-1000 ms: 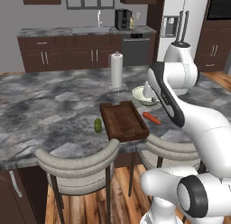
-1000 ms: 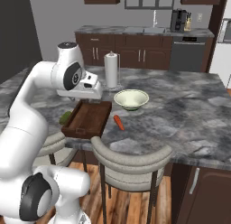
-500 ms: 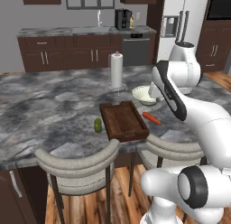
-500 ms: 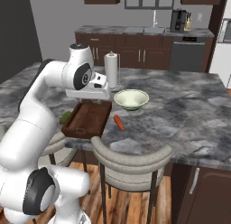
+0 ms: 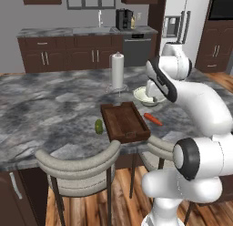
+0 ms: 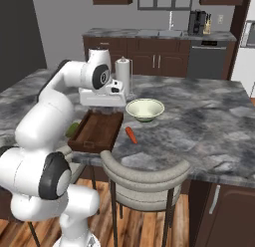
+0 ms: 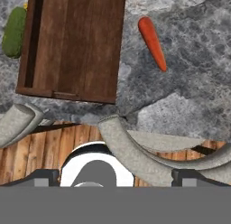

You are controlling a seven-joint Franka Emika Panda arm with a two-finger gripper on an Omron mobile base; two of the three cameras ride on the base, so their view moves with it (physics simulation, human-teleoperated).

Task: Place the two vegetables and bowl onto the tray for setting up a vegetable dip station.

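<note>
The dark brown wooden tray (image 5: 125, 122) (image 6: 97, 131) (image 7: 76, 38) lies empty near the counter's front edge. A stubby green cucumber (image 5: 99, 126) (image 7: 13, 31) rests on the counter just off its left side. The slim orange carrot (image 5: 153, 119) (image 6: 130, 135) (image 7: 152, 42) lies on the counter to the tray's right. Behind the carrot stands the pale bowl (image 5: 144, 98) (image 6: 144, 110), partly hidden by my arm in the left base view. My gripper (image 6: 103, 107) (image 7: 116, 175) hangs open high above the counter's front edge, nothing between its fingers.
A tall white paper-towel roll (image 5: 118, 71) (image 6: 122, 75) stands behind the tray. Two grey-backed stools (image 5: 77, 163) (image 6: 144, 174) sit against the counter's front edge. A dark marble counter (image 5: 50, 106) stretches wide to the left and right.
My hand has shifted a little toward the bowl, and its fingers have stayed wide open. The vegetables, bowl and tray have not moved.
</note>
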